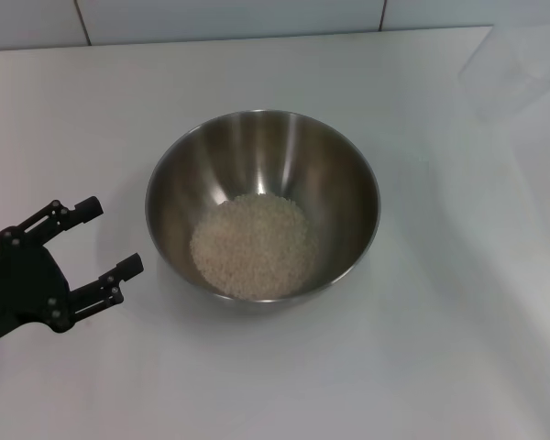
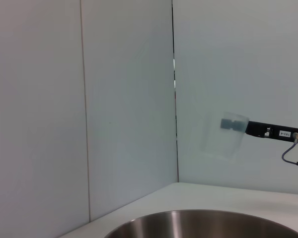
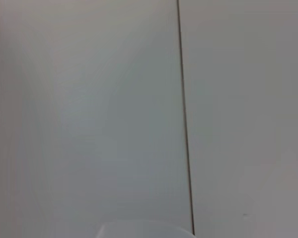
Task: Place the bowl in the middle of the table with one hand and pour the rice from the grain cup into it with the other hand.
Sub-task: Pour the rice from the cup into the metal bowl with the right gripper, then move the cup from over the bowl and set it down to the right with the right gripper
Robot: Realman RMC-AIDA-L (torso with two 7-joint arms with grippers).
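Spreading wide, the two black fingers of my left gripper hang apart with nothing between them, their tips turned toward the bowl and stopping just short of its outer wall without touching it. Beyond those tips, the bowl stands upright on the table near its middle, a wide shiny steel round, and the rice lies in its bottom as a pale heap that leans toward the side nearer my body. From my left wrist, only the bowl's far rim shows, with the white wall panels rising behind the table edge. Across the bowl from my left fingers, well apart from it and off toward the far right corner, my right gripper is raised above the table; its dark body reaches in from the side, and its tip closes on the grain cup. The cup is a faint clear shape against the white, lifted off the surface, and I cannot tell whether any grains remain inside. In the head view the cup shows as a pale see-through form near the right edge. My right wrist sees only wall panels and a pale curved rim at the edge.
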